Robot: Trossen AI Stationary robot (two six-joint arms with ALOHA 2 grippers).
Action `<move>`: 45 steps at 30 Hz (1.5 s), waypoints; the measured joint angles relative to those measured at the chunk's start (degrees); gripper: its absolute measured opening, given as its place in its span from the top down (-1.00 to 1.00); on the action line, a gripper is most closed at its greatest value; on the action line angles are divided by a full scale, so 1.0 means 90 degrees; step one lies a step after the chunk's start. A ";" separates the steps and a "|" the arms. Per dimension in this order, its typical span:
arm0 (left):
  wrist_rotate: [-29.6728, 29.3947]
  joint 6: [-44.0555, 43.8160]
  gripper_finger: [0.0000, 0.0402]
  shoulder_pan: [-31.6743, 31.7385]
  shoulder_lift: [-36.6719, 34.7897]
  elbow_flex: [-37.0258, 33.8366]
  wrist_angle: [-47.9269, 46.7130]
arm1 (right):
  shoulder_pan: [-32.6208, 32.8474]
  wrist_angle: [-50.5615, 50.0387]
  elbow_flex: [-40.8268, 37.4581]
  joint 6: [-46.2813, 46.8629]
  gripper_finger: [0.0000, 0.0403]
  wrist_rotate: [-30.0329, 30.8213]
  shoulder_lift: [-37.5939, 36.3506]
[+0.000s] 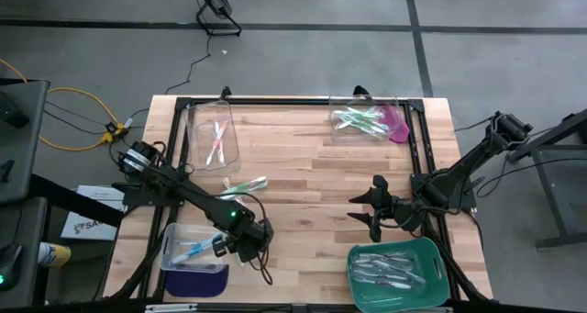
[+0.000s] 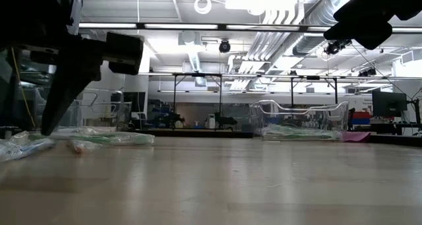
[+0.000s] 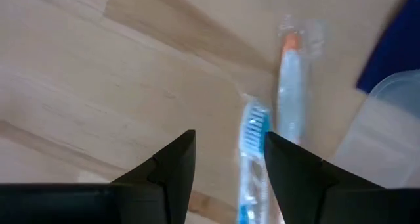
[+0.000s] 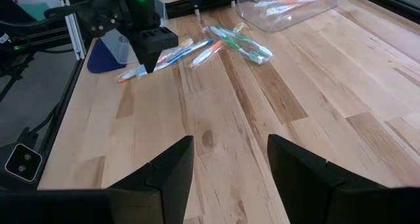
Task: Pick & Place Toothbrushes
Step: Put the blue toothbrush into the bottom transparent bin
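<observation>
My left gripper [image 1: 222,247] [image 3: 226,165] is open, low over the table beside the near-left clear bin [image 1: 188,258]. A wrapped blue toothbrush [image 3: 252,135] lies flat on the wood between its fingers, close to one of them. A wrapped pink-orange toothbrush [image 3: 291,92] lies next to it. More toothbrushes [image 1: 244,186] [image 4: 239,43], light green among them, lie loose on the table farther in. My right gripper [image 1: 367,209] [image 4: 230,165] is open above bare wood, right of centre.
A clear bin [image 1: 213,140] at the far left holds pink-orange toothbrushes. A far-right clear bin [image 1: 365,120] holds green ones. The green tray [image 1: 431,258] at the near right holds pale ones. The near-left bin has a dark blue piece [image 3: 394,40] beside it. Black frame rails border the table.
</observation>
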 joint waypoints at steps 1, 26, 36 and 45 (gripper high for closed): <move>-0.0081 0.0103 0.13 -0.0005 0.0006 0.0047 -0.0008 | -0.0001 0.0000 0.0000 -0.0002 0.07 0.0000 0.0000; -0.0178 0.2443 0.13 -0.0010 0.0441 0.0304 -0.0041 | -0.0002 -0.0042 0.0000 -0.0012 0.07 0.0000 0.0000; -0.1158 0.2760 0.13 -0.0007 0.0503 0.0309 -0.0222 | -0.0002 -0.0110 -0.0002 0.0007 0.07 -0.0002 0.0000; -0.0779 0.2009 0.13 -0.0010 0.0501 0.0888 -0.0305 | -0.0001 -0.0102 -0.0002 0.0010 0.07 -0.0002 0.0000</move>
